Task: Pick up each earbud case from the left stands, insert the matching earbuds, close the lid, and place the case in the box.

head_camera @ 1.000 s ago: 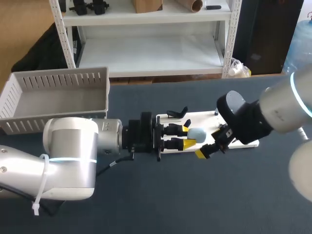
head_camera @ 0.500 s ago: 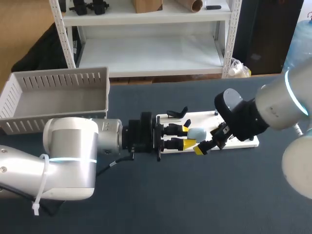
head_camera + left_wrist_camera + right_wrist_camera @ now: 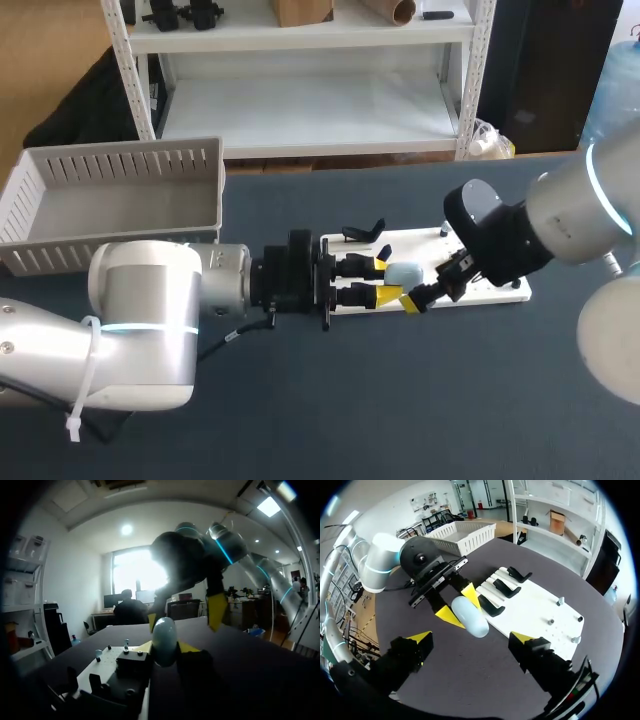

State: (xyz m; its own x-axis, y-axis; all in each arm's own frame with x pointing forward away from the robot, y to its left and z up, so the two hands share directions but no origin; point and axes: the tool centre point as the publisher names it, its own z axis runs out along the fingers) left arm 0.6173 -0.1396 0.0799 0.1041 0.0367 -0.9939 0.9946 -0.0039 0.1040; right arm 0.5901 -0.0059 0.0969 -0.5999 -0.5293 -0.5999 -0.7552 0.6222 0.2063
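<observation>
- The left gripper point(image 3: 388, 281) is clamped on a pale blue earbud case point(image 3: 404, 272), one yellow tip on each side of it. It holds the case just over the near edge of the white board point(image 3: 490, 292), at the end that carries the black stands point(image 3: 362, 232).
- In the left wrist view, the earbud case point(image 3: 164, 641) stands up between that gripper's own fingertips point(image 3: 188, 647), with the board's edge beside and below it.
- The right gripper point(image 3: 414, 301) is spread wide and grips nothing. It hangs just off the white board's near edge, close beside the case.
- In the right wrist view, the right gripper's two yellow tips point(image 3: 470, 639) stand well apart, with the earbud case point(image 3: 469, 616) ahead of the gap between them. The left gripper point(image 3: 461, 606) is pinched on the case's far end, and the white board point(image 3: 535, 605) lies just beyond.
- Change: a second ago the right gripper sat farther out from the white board's near edge and farther from the case. Over the first half second it came in toward both, and since then it has barely shifted.
- The left arm and the case have kept their place by the board throughout.
- The slatted box point(image 3: 120, 152) stands well apart from the white board, off its stand end.
</observation>
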